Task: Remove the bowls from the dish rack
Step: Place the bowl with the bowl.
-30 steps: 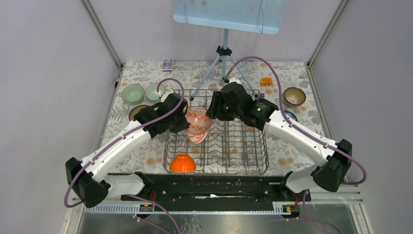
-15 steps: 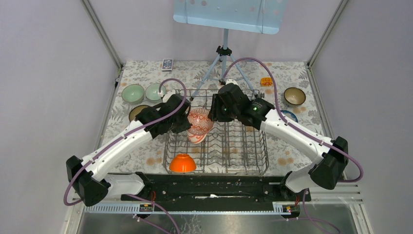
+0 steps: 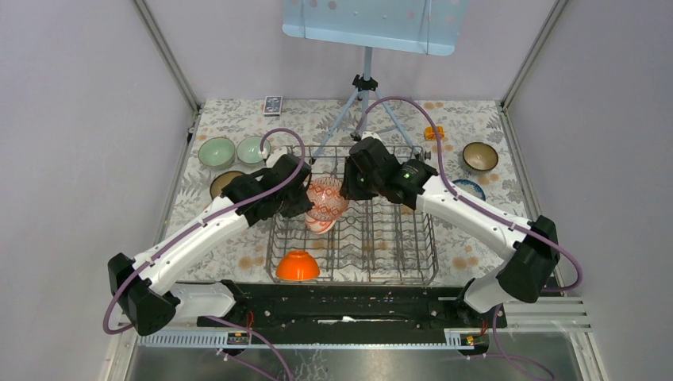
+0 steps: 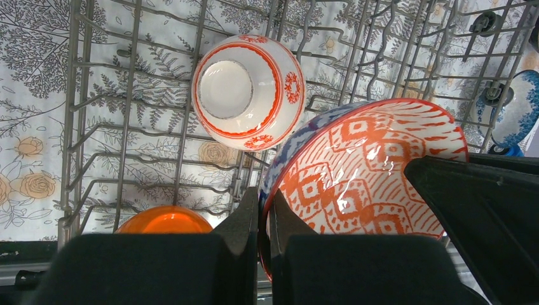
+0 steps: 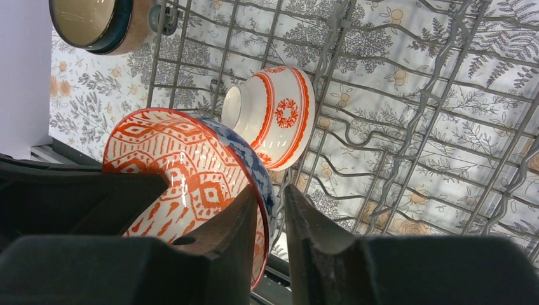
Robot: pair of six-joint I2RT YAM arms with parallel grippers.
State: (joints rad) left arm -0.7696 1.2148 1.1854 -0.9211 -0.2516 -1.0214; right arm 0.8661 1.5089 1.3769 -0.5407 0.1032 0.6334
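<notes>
The left gripper [image 4: 264, 203] pinches the rim of the big bowl [image 4: 362, 171], red inside and blue outside, with its jaws pressed tight on it. The right gripper [image 5: 270, 197] has one finger on each side of the same rim. I cannot tell if it squeezes.

The bowl is tipped up over the dish rack [image 3: 397, 238]. The wrist views show a small red-and-white bowl [image 4: 248, 92] lying in the rack under it. The top view shows the orange bowl [image 3: 298, 266] at the near left corner. Both arms reach inward and meet at the big bowl.
</notes>
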